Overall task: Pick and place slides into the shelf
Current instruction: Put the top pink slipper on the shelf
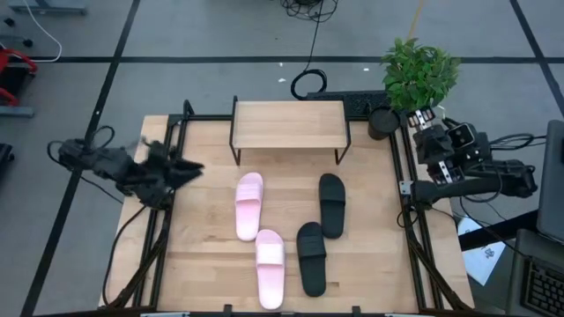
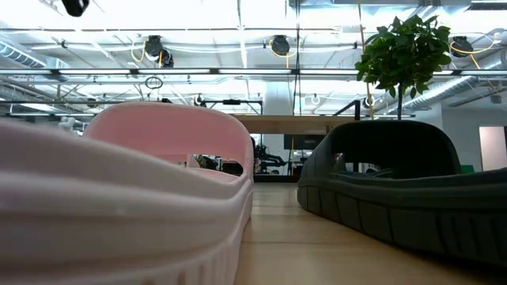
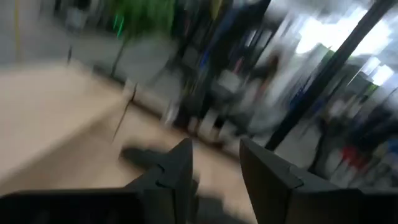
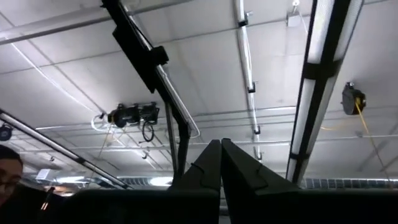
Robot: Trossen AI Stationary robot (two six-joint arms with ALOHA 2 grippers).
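Note:
Four slides lie sole-down on the table in the high view: one pink slide [image 1: 249, 205], a second pink slide [image 1: 270, 268], one black slide [image 1: 331, 203] and a second black slide [image 1: 311, 256]. The low view shows a pink slide [image 2: 158, 182] and a black slide [image 2: 404, 182] close up. The shelf [image 1: 288, 123] stands on its black legs at the table's far edge. My left gripper [image 1: 189, 167] hovers at the table's left edge, left of the pink slides, and its fingers are open [image 3: 214, 168]. My right gripper [image 4: 221, 152] is shut, pointing at the ceiling, off the table's right edge.
A potted plant [image 1: 419, 75] stands at the table's far right corner beside the right arm [image 1: 458, 163]. Black rails [image 1: 410, 229] run along both side edges of the table. Bare wood lies between the shelf and the slides. Part of a person [image 4: 9, 177] shows in the right wrist view.

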